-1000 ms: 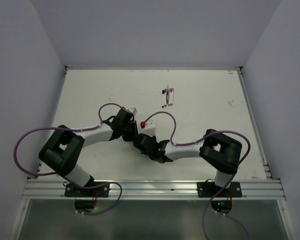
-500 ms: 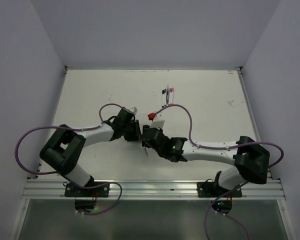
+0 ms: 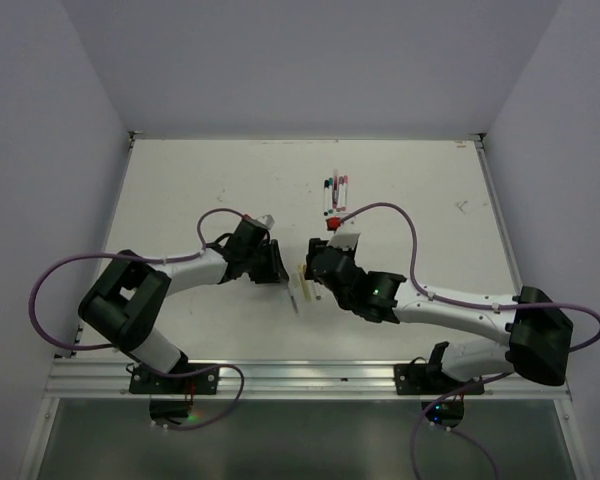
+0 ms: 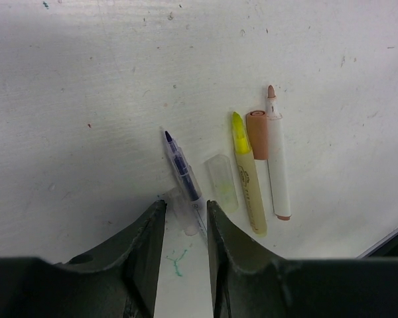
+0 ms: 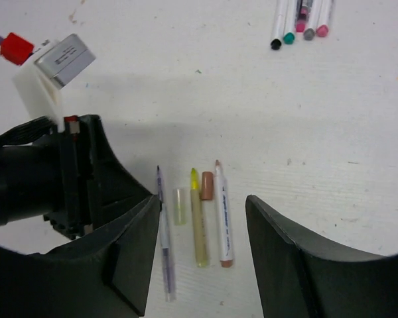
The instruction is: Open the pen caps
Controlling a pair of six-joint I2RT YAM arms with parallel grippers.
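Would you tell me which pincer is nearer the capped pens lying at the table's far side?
Right. The right pincer sits just on the near side of the capped pens; the left pincer is farther off, nearer the bases and to their left.

My left gripper (image 4: 186, 213) points downward, its fingers only a narrow slit apart. My right gripper (image 5: 202, 201) sits close opposite it, jaws spread wide, right arm (image 3: 460, 310) bent sharply at the elbow.

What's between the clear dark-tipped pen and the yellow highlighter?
A loose translucent yellow cap lies between pen and highlighter, clearest in the left wrist view.
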